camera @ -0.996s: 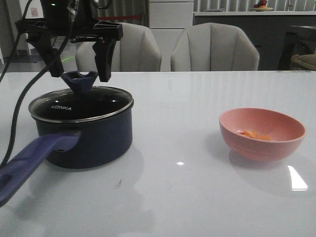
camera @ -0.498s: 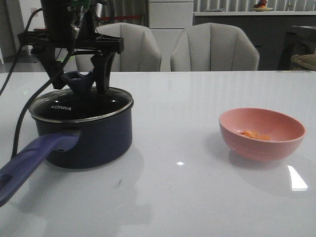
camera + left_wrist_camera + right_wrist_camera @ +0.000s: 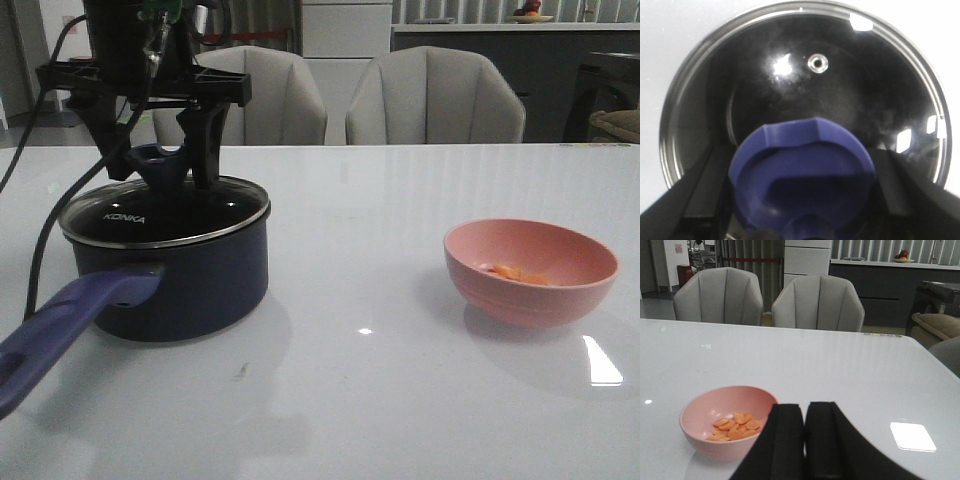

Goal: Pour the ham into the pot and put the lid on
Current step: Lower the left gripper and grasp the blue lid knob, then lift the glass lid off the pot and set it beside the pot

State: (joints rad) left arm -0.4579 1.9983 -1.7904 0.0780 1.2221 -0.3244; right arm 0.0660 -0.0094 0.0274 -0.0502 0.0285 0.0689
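The dark navy pot stands at the table's left, its long purple-blue handle pointing toward the front. The glass lid lies on the pot. My left gripper is down over the lid's blue knob, open, with one finger close on each side of it. The ham lies as several orange slices in the pink bowl on the right. My right gripper is shut and empty, hanging near the bowl and apart from it; the front view does not show it.
Two grey chairs stand behind the table's far edge. Black cables hang from the left arm beside the pot. A dark counter runs along the back wall.
My left gripper has come down from above the knob until its fingers flank it, and they have drawn slightly closer. The lid, pot and bowl have not moved.
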